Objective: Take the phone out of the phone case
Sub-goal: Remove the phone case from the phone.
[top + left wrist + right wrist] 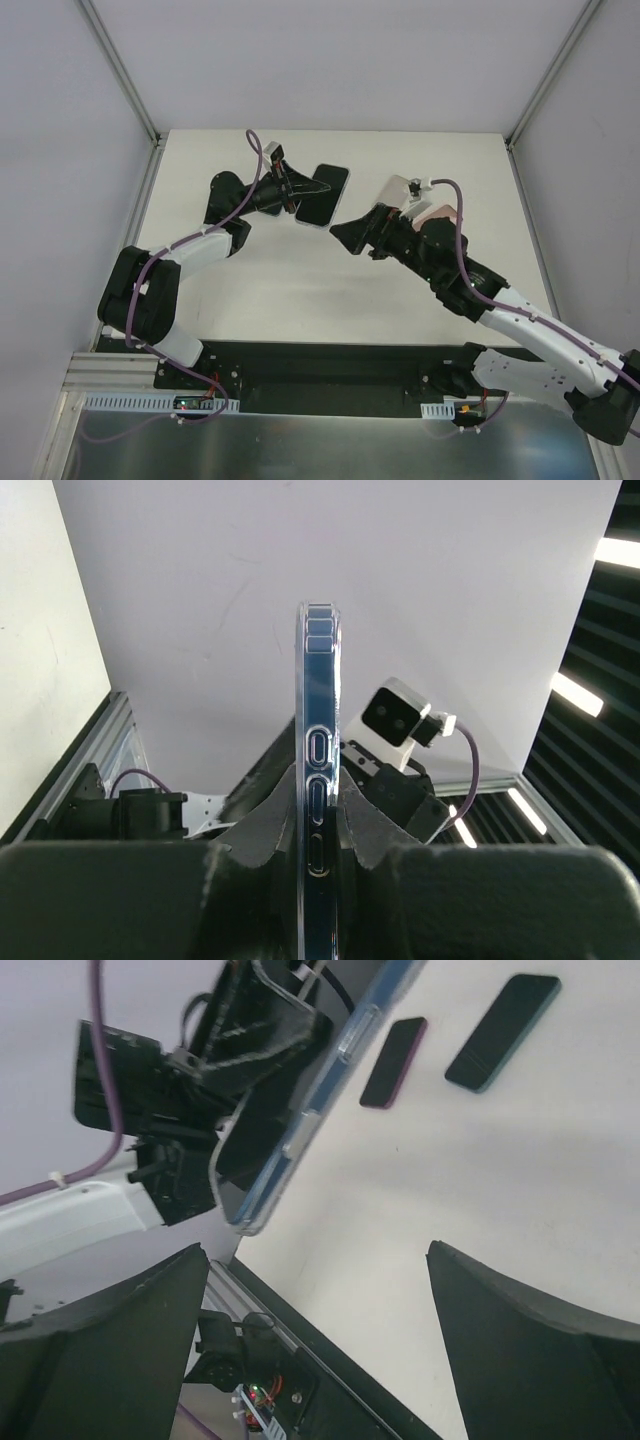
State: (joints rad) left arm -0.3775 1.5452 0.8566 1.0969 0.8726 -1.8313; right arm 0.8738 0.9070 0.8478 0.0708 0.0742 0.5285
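Phone [335, 180] sits inside the clear phone case [318, 620], held off the table [330, 300] by the left gripper [318, 800]. Rest, big to small:
- table: white, arms bolted at its near edge.
- left arm [160, 280] bends up and right over mid-table. The right arm [520, 320] reaches left toward it.
- left gripper: clamped on the cased phone, fingers [262, 825] pressing both broad faces. The side edge with buttons faces its wrist cam. Top view shows the phone lying roughly flat in the air.
- right gripper [338, 232]: jaws spread wide, nothing between them. Tips are near the phone's near end; the right wrist cam shows a gap, no contact.
- on the table, right wrist cam: dark purple phone [392, 1062] and teal-edged phone [500, 1032]. Both lie flat, side by side, apart from each other.
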